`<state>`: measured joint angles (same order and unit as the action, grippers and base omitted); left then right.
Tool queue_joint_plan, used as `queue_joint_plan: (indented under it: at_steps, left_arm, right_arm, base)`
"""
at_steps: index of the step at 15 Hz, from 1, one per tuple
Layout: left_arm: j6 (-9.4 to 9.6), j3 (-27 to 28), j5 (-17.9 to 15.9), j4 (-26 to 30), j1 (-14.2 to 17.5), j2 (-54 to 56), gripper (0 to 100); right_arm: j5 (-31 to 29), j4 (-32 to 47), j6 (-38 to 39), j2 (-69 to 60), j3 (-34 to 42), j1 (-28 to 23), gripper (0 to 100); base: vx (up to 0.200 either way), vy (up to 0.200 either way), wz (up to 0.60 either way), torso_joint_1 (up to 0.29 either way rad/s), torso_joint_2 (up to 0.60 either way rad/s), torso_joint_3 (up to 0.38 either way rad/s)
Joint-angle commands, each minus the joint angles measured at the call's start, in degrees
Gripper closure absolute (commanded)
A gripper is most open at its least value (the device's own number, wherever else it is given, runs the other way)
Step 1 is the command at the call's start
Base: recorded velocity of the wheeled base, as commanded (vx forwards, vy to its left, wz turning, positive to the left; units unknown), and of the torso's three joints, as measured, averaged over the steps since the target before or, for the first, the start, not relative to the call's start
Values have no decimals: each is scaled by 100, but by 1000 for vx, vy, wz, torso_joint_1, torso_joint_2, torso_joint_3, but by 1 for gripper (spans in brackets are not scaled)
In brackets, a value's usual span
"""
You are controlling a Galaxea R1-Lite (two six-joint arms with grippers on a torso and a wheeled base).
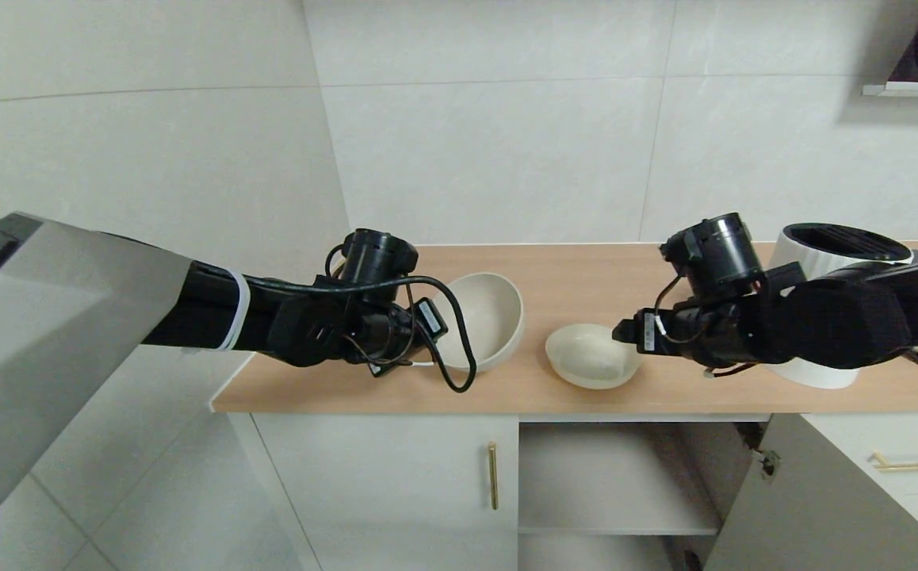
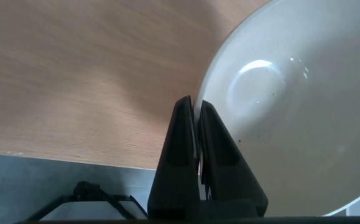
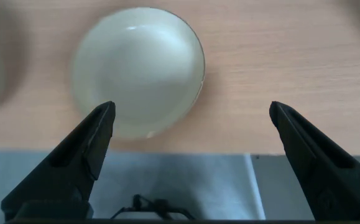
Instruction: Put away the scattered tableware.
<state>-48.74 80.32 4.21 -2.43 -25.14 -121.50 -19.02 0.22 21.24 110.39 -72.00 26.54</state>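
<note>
Left arm: reaches in level from the left side, wrist over the left end of the wooden desk (image 1: 586, 277). Left end effector (image 2: 195, 102) is clamped on the rim of the large bowl (image 2: 291, 106), one finger outside the wall and one inside, almost no gap between them.

Right arm: comes in low from the right. Right end effector (image 3: 191, 109) is spread wide with nothing between the fingers, aimed at the small bowl (image 3: 139, 68). One fingertip sits over the bowl's near edge.

Large bowl: off-white, glossy, faintly speckled inside. Tilted on its side, mouth turned toward the left arm. Sits left of centre on the desk.

Small bowl: cream, shallow, upright on the desk just right of the large bowl, apart from it.

Hard to make out: left fingers in the head view are covered by wrist and cables. Cannot tell whether the large bowl's lower edge touches the desk. The right arm hides part of a white cylindrical container (image 1: 824, 250) with a dark slotted top.
</note>
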Motion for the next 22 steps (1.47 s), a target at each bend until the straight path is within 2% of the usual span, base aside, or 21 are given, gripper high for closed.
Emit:
queue_joint_plan:
  at_steps: [1, 6, 10, 17, 18, 22]
  left_arm:
    - [13, -69, -25, 32, 0, 162, 100]
    - [13, -69, -25, 67, 0, 188, 100]
    - [13, -69, -25, 67, 0, 188, 100]
    - [5, -69, -25, 76, 0, 188, 100]
    - [13, -69, -25, 76, 0, 188, 100]
    - [5, -78, -25, 76, 0, 188, 100]
  right_arm:
    - [-155, -22, 65, 712, -218, 18, 0]
    - [-366, -31, 522, 1169, -605, -35, 0]
    - [-366, -31, 539, 1231, -710, -219, 0]
    - [-322, -13, 531, 1301, -702, -237, 0]
    - [-313, -13, 531, 1310, -702, -237, 100]
    - [-287, -4, 531, 1336, -710, -237, 100]
  base:
    - [0, 0, 0, 0, 0, 0]
    - [0, 0, 0, 0, 0, 0]
    - [0, 0, 0, 0, 0, 0]
    - [0, 0, 0, 0, 0, 0]
    - [0, 0, 0, 0, 0, 0]
    - [0, 0, 0, 0, 0, 0]
